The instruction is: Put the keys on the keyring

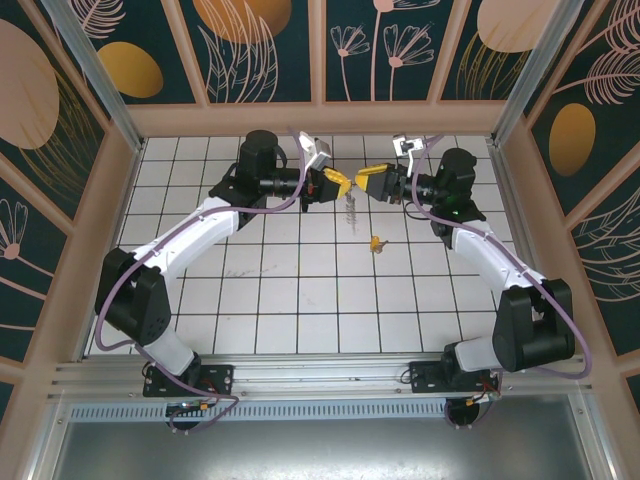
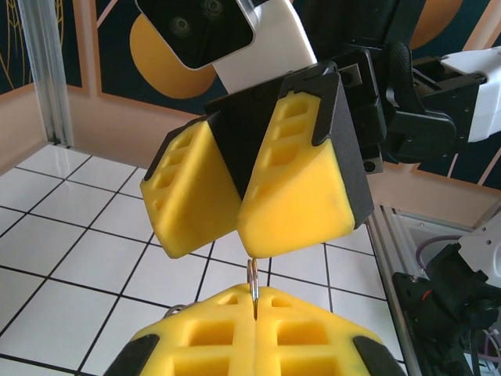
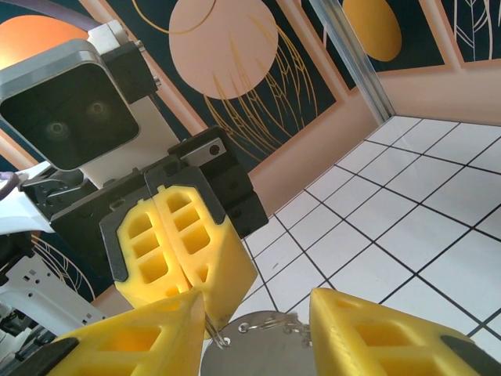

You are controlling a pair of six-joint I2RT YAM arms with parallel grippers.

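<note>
Your left gripper (image 1: 344,184) is clenched on the keyring (image 1: 350,208), up over the far middle of the table (image 1: 300,300). From above you see the thin loop hang down from where the fingertips meet, with small pale bits along it. In the left wrist view the left gripper (image 2: 254,305) has its yellow fingers (image 2: 211,337) pressed together at the bottom edge. The keyring (image 2: 253,276) stands edge-on out of the seam between them, a thin upright sliver of metal. Your right gripper (image 1: 361,182) faces it nose to nose. Seen from the left wrist, the right gripper (image 2: 239,227) is parted by a narrow wedge of gap, and the ring's top sits just under that gap. You cannot tell there whether either pad touches it. In the right wrist view the right gripper (image 3: 258,337) has its two fingers well apart, with the keyring (image 3: 262,319) and a grey metal piece (image 3: 250,360) between them. The left gripper (image 3: 196,278) is shut tight just behind. The key (image 1: 377,243) lies loose on the table, nearer you and a little right of the grippers in the top view, apart from the ring and held by neither.
</note>
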